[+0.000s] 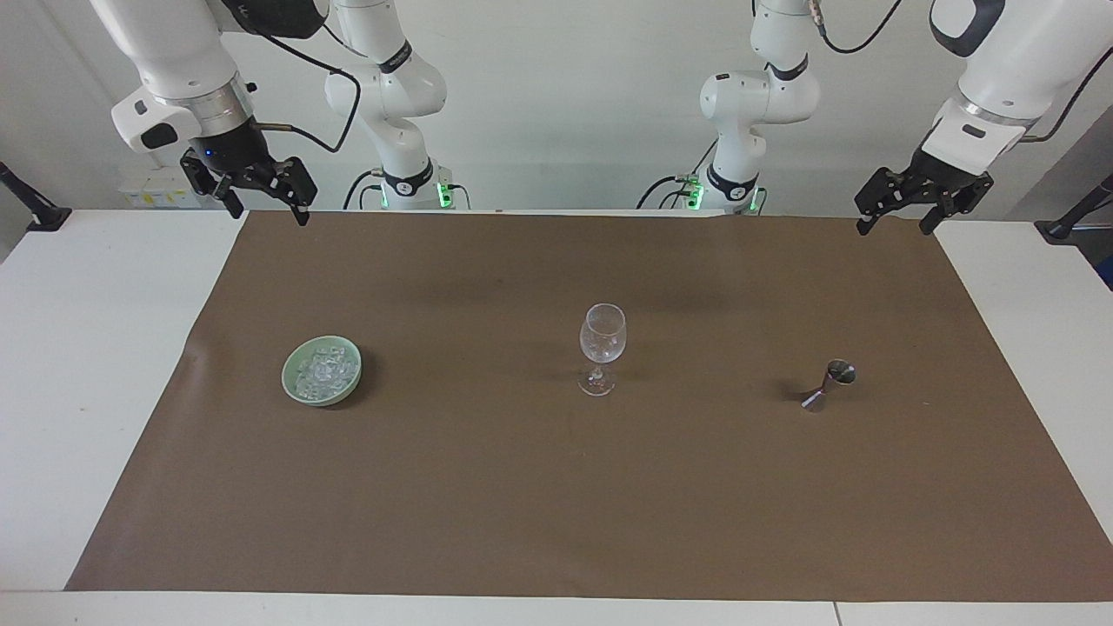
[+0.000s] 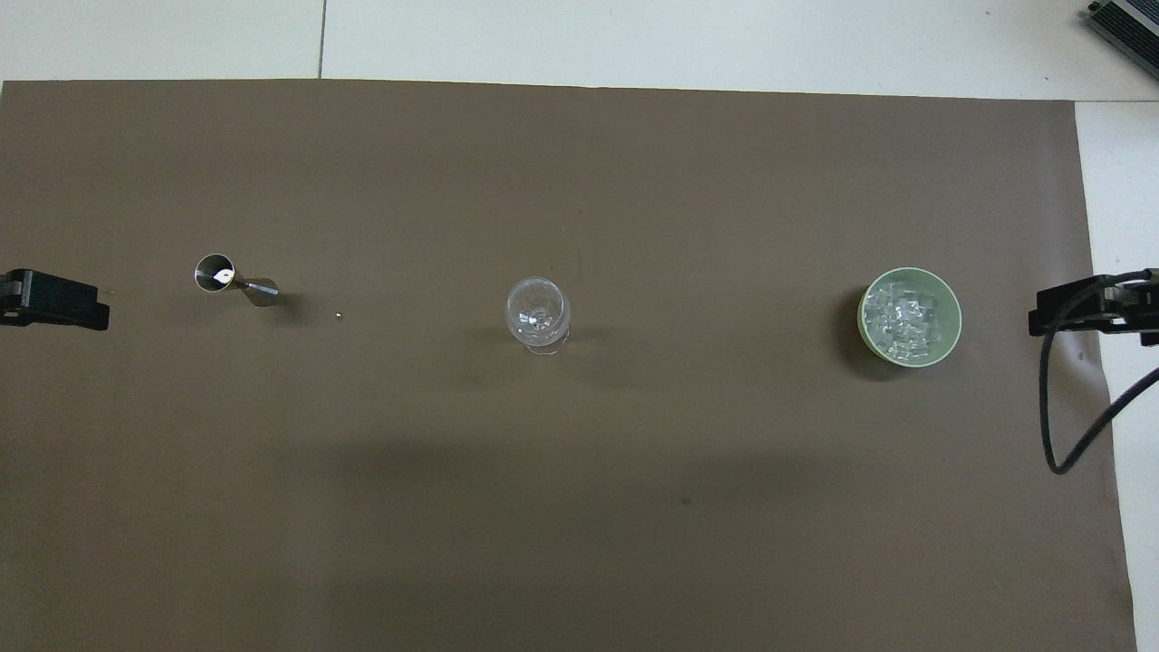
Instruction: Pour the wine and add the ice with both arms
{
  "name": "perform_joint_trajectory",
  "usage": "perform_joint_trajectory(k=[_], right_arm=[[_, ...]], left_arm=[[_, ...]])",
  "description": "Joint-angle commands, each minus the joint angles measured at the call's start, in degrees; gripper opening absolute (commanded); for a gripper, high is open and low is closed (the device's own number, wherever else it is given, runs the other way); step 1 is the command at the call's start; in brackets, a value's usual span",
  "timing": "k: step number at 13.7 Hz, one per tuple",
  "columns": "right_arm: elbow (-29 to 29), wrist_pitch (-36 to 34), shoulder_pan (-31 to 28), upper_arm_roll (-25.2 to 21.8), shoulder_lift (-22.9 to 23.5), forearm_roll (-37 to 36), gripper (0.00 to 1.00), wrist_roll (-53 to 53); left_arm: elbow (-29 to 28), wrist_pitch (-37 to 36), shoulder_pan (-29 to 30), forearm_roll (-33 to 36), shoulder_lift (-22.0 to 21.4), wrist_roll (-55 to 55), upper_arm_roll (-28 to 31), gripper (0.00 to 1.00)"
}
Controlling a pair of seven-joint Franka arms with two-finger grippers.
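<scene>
1. Right arm (image 1: 178, 65): comes down from above at its own end of the table, wrist bent down. The right gripper (image 1: 261, 204) hangs in the air over its end of the brown mat (image 1: 556, 504); only its tip shows in the overhead view.
2. Right gripper state: fingers spread apart, nothing btwn them, touching nothing.
3. Left arm (image 1: 1000, 69): mirrored pose at the other end, forearm angled down. The left gripper (image 1: 896, 219) is up in the air over its end of the mat.
4. Left gripper state: fingers apart, empty, no contact w/ anything.
5. Ice (image 1: 323, 371): glittery heap of small clear cubes in a pale green bowl (image 1: 291, 382), which sits on the mat toward the right arm's end.
6. Wine glass (image 1: 602, 343): clear, stemmed, upright, about mid-mat, btwn the bowl and the jigger, well apart from both. Looks empty.
7. Metal jigger (image 1: 829, 384): hourglass-shaped, toward the left arm's end of the mat. Can't tell for sure whether it stands upright.
8. Bowl, glass & jigger sit roughly in one row across the mat, all well apart from both grippers.
</scene>
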Motion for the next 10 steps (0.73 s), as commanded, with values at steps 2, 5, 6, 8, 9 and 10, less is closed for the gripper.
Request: perform_joint_trajectory(k=[2,5,6,8,9,10], right_arm=[[-0.68,0.09,-0.40,0.16,-1.38,3.56,1.00,-0.92],[0.72,1.50,-1.28,-0.45,-0.86,5.69,1.00,-4.24],[1.17,0.97,-1.28,-0.36,-0.68,4.91,1.00,-4.87],[1.44,0.26,-1.19,-0.19,-0.68,4.64,1.00,-4.88],[1.35,0.18,-1.11,-0.28,-0.68,4.55,1.00,-4.79],[1.17,0.26,-1.02,-0.36,-0.77,4.20,1.00,-4.61]], left_arm=[[-2.41,1.81,-0.32,1.05,-1.91,-0.81,0.19,1.00],[-2.24,1.28,-1.02,1.05,-1.91,-0.72,0.10,1.00],[-2.32,0.76,-1.11,1.05,-1.91,-0.64,0.10,1.00],[-2.32,0.75,-0.67,1.05,-1.91,-0.55,0.19,1.00],[-2.24,0.92,-0.67,1.05,-1.91,-0.90,0.10,1.00],[-2.24,0.93,-1.11,1.05,-1.91,-0.99,0.01,1.00]])
